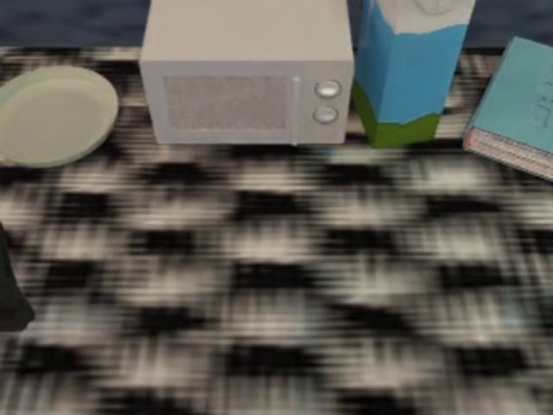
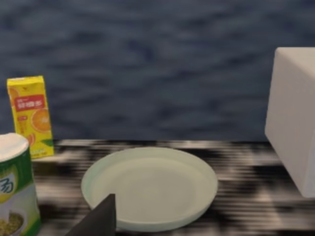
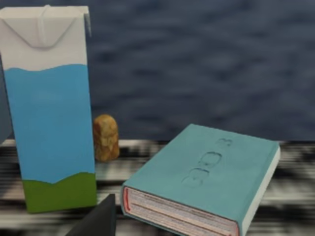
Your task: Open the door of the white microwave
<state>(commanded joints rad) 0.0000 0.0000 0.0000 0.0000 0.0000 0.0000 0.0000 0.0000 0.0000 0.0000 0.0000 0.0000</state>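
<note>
Black-and-white checkered cloth (image 1: pixel 285 285) covers the table, with a dark blue wall behind it. At the far edge, left of centre in the top view, stands the white microwave (image 1: pixel 246 39), its door (image 1: pixel 226 104) shut flush against the front, the grey mesh window facing forward and the thin handle strip beside the two round knobs (image 1: pixel 327 101). Left of the oven lies a pale green plate (image 1: pixel 52 112); just right of it stands a blue-white-green carton (image 1: pixel 406 69), and farther right a teal book (image 1: pixel 518 108) lies flat.

From the left wrist view, a yellow orange-juice box (image 2: pixel 30 115) appears beyond the plate and a green-labelled can (image 2: pixel 15 191) at the near left. From the right wrist view, a small brown loaf-like object (image 3: pixel 106 137) sits behind the carton.

Only a dark part of the left arm (image 1: pixel 10 290) shows at the table's left edge, well apart from the microwave; whether its pincer is spread or pressed together cannot be told. Each wrist view shows just one dark fingertip (image 2: pixel 98 219), so the right gripper's state cannot be told either.
</note>
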